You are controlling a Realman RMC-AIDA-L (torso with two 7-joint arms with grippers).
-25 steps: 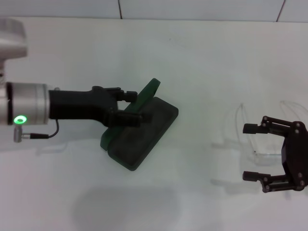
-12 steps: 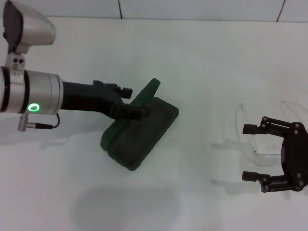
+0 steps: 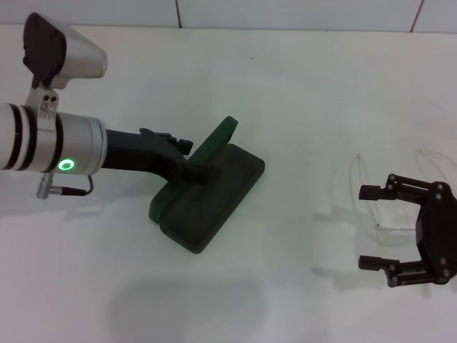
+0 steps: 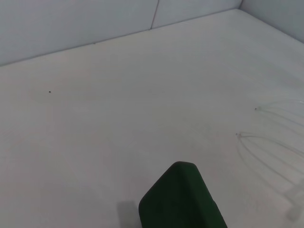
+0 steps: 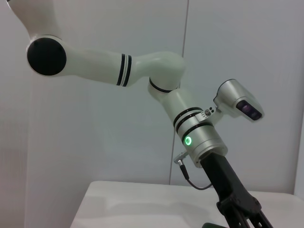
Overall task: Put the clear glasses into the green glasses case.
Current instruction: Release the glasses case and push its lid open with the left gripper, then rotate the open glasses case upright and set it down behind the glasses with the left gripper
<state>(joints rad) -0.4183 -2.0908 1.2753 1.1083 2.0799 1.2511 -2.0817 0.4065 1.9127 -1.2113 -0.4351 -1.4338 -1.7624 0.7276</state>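
Counter (image 3: pixel 300 86): a plain white surface filling most of the head view — smooth and matte.
Dark speck (image 3: pixel 251 58): one tiny mark on the counter, toward the far side.
Back wall (image 3: pixel 300 13): pale panels along the counter's far edge, split by thin dark seams.
Shadow (image 3: pixel 186 307): a soft grey patch on the counter's near side.

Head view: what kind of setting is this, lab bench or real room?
Likely a lab test bench: a plain white table against bare white panel walls, holding only the green glasses case and the clear glasses.
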